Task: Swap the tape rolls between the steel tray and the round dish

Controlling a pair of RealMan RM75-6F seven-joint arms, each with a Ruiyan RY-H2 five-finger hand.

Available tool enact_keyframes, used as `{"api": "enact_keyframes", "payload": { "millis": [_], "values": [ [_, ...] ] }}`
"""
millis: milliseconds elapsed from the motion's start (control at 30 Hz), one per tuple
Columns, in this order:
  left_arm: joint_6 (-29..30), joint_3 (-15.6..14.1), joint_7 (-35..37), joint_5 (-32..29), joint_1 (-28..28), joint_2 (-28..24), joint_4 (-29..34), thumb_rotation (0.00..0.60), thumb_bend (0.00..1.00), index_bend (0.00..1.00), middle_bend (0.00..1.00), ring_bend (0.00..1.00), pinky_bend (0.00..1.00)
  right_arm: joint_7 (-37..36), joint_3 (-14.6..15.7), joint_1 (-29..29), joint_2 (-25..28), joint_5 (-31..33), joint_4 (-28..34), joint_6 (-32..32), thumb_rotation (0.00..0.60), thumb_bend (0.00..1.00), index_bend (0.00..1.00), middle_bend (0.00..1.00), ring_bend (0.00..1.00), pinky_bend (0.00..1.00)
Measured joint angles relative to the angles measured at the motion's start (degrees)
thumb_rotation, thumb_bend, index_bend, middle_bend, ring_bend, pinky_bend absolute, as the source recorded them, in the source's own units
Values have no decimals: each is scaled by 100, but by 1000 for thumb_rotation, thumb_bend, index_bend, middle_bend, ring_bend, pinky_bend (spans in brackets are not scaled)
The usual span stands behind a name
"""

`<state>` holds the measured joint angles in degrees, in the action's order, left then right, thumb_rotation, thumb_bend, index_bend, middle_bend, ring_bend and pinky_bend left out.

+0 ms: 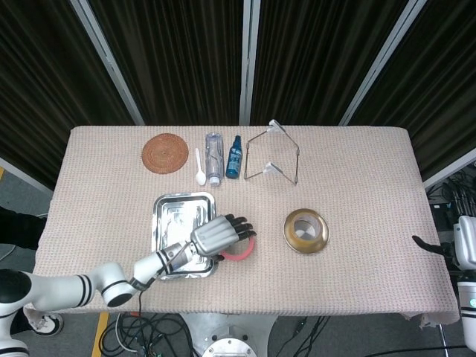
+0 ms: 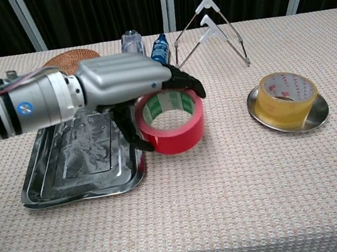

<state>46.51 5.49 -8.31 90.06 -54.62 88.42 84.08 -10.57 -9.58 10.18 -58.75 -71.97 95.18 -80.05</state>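
Note:
My left hand (image 1: 216,236) (image 2: 124,85) grips the red tape roll (image 1: 243,253) (image 2: 179,136), fingers over its top rim and thumb against its left side. The roll is tilted and held just above the cloth, beside the right edge of the steel tray (image 1: 167,204) (image 2: 45,195), which holds no roll. A yellow tape roll (image 1: 297,223) (image 2: 285,99) sits in the round steel dish (image 1: 321,239) (image 2: 319,117) to the right. My right hand (image 1: 431,245) shows as a white-grey hand with dark fingers at the far right, off the table edge.
Along the back stand a woven coaster (image 1: 164,153), a white spoon (image 1: 199,169), a clear bottle (image 1: 214,156), a small blue bottle (image 1: 234,158) and a wire stand (image 1: 273,155). Bare cloth lies between the red roll and the dish.

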Motion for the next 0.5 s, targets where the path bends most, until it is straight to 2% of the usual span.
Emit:
{"api": "enact_keyframes", "payload": {
  "millis": [200, 400, 467, 500],
  "values": [
    [227, -83, -90, -396, 399, -602, 106, 600, 239, 370, 313, 157, 323, 113, -24, -9, -13, -71, 87, -18, 600, 0, 0, 0, 0, 0],
    [349, -331, -24, -550, 698, -608, -245, 600, 221, 303, 260, 127, 315, 250, -51, -3, -18, -105, 185, 1, 600, 0, 0, 0, 0, 0],
    [363, -401, 74, -567, 763, -550, -382, 600, 212, 214, 210, 105, 307, 280, -63, 0, -23, -108, 204, 9, 600, 0, 0, 0, 0, 0],
    [382, -448, 143, -552, 801, -508, -465, 600, 203, 141, 147, 83, 300, 295, -72, -1, -29, -112, 212, 0, 600, 0, 0, 0, 0, 0]
  ]
}}
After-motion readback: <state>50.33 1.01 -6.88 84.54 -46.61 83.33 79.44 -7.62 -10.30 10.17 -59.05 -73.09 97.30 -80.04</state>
